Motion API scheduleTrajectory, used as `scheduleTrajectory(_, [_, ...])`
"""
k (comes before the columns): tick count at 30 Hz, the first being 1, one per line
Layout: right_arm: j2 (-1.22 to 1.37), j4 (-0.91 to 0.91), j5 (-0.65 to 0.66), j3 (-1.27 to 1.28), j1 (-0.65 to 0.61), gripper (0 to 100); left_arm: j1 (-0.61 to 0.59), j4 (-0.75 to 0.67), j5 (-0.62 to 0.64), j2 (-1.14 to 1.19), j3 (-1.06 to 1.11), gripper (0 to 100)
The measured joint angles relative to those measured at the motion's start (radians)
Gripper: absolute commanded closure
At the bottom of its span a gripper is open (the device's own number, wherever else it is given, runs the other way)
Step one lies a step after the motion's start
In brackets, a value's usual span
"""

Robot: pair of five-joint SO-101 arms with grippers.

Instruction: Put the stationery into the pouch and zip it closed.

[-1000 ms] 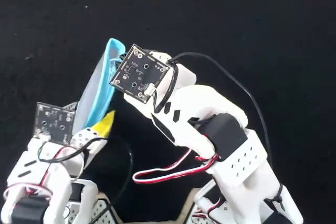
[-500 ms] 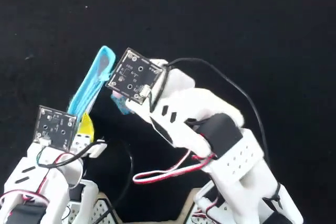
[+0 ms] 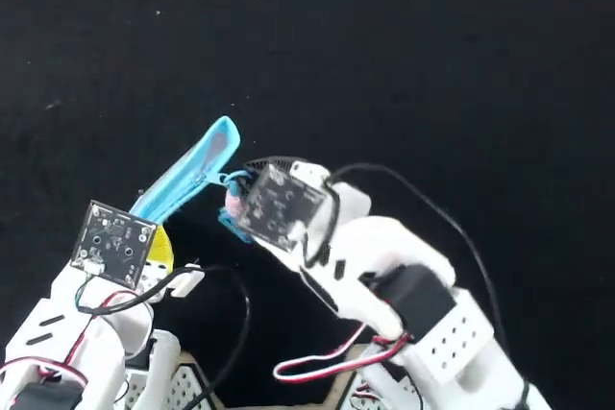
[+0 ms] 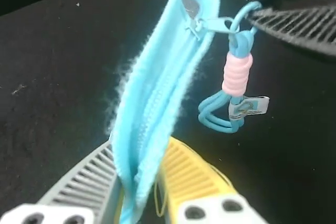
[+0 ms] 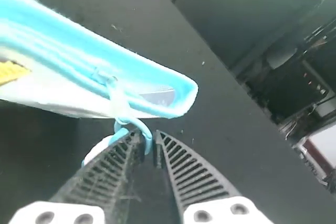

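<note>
A light blue pouch (image 3: 187, 175) stands on its edge above the black table, tilted up toward the back. My left gripper (image 4: 142, 150) is shut on the pouch's (image 4: 157, 87) near end, one grey and one yellow finger (image 4: 191, 174) on either side. The zip slider (image 4: 197, 24) sits near the far end. Its ring pull (image 5: 134, 127) is pinched in my right gripper (image 5: 149, 137), which is shut just beside the pouch's (image 5: 79, 77) far corner. A pink bead and blue cord loop (image 4: 231, 93) hang from the ring. The charm (image 3: 233, 204) shows by the right arm's camera board.
The black table (image 3: 432, 74) stretches bare to the back and right. Both arm bases crowd the front edge, with red and white cables (image 3: 327, 362) looping under the right arm. Dark furniture and cables stand beyond the table's far edge.
The right arm has drawn back toward the front with the zip pull. The pouch has swung lower and to the right, now held in the left gripper.
</note>
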Motion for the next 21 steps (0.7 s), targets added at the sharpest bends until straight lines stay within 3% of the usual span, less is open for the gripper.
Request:
scheduleTrajectory(7, [-0.143,-0.224,-0.08,0.236,0.003,98.8,0.0,0.0,-0.008,0.0,0.0,97])
scheduleTrajectory(21, [-0.107,-0.374,-0.086,0.267,0.199,98.8,0.012,0.0,-0.009,0.002,0.0,97])
